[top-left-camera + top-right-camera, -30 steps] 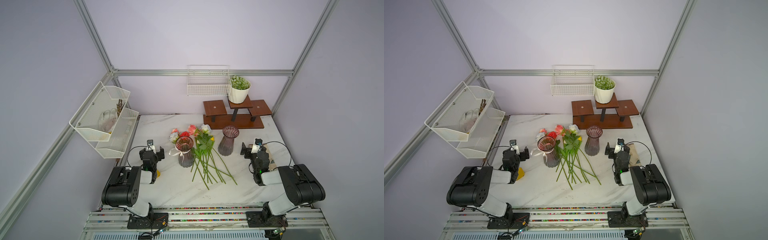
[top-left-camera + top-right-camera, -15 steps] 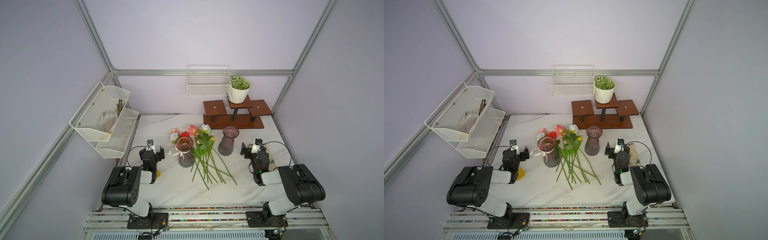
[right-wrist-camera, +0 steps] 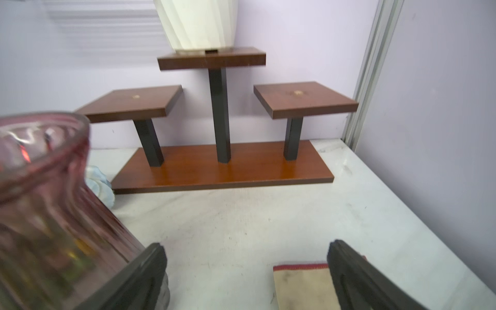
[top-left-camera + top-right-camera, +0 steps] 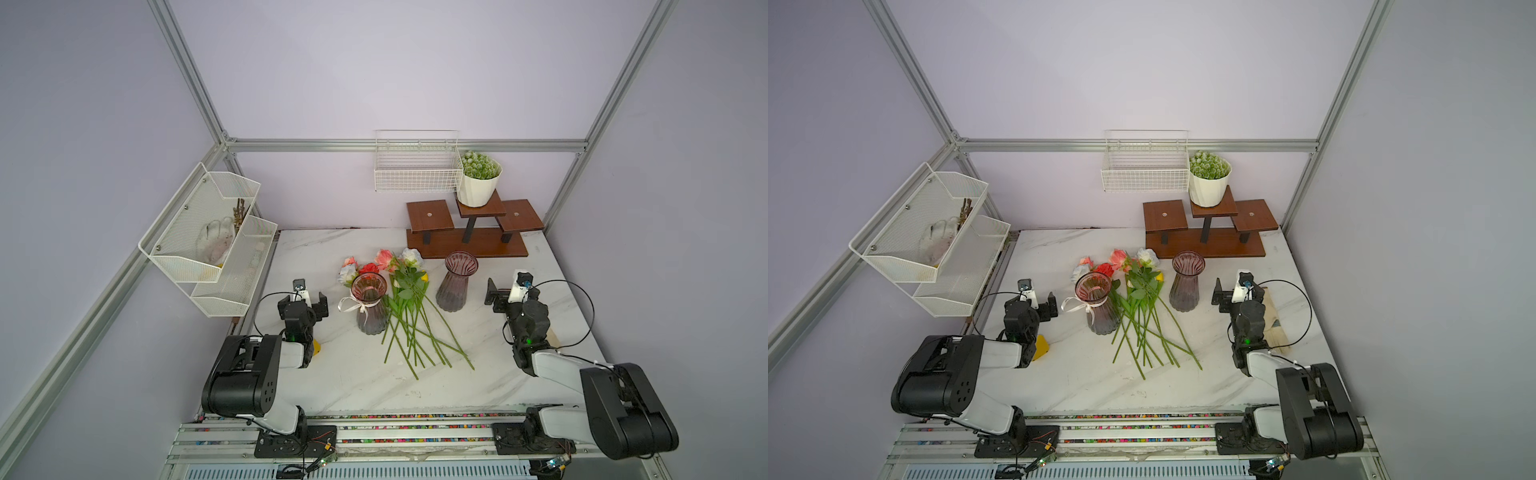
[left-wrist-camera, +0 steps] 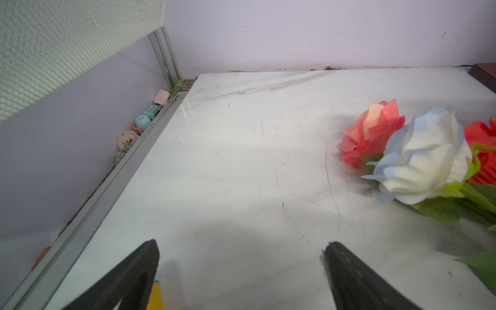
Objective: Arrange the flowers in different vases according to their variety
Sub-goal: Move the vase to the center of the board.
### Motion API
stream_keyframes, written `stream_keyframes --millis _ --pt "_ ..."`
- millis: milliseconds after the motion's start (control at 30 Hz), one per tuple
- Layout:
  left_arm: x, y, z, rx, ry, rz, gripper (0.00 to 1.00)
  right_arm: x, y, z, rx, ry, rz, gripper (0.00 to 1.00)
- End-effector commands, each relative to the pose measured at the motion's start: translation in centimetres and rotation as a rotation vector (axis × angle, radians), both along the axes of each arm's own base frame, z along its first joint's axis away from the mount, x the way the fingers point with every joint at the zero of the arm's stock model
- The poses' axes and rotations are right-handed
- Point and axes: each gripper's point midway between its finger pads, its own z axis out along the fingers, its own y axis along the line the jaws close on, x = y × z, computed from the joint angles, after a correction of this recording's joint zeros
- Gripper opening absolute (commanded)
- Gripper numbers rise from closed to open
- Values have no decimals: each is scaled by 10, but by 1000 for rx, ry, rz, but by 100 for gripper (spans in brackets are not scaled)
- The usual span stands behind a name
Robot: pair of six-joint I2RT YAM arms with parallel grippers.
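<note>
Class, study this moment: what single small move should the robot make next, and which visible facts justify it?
Probably swing the right gripper toward the nearest stem of the flowers and lower over it. It and the left gripper are open and empty. The ribbon vase and the plain vase appear empty, and the flowers lie on the table between them.

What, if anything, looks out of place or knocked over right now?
Nothing tipped or spilled: the bow vase and plain vase stand upright, the flowers lie heaped between them. One oddity: small toys sit in the gap off the table's left edge.
</note>
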Motion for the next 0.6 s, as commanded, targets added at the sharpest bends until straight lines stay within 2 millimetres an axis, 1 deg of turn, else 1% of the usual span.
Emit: stream_keyframes --millis 0,33,67,133,200,233,300,367,400,467,567 --pt "-9 5 33 -11 -118 33 100 -12 6 16 91 28 34 99" --pt "-15 4 44 -6 -156 22 100 -17 7 28 138 8 39 99" --pt "-22 3 51 -6 -185 20 100 -20 9 39 172 -6 53 99" --pt "-40 14 73 -9 -263 87 100 -28 13 55 243 12 74 99" --pt "-54 21 96 -16 -310 131 100 -34 16 67 277 45 90 99" --pt "-61 23 108 -47 -322 150 100 -36 17 70 295 64 92 99" --pt "-75 26 121 -161 -322 197 100 -40 13 70 344 107 64 99" --pt "-90 25 126 -293 -315 216 100 -44 9 65 414 149 24 99" --pt "-98 20 127 -358 -317 203 100 -46 12 65 430 162 45 99" --pt "-110 7 128 -469 -330 138 100 -50 32 69 418 186 164 99" --pt "-127 -10 124 -604 -326 68 100 -55 61 70 446 244 331 100"
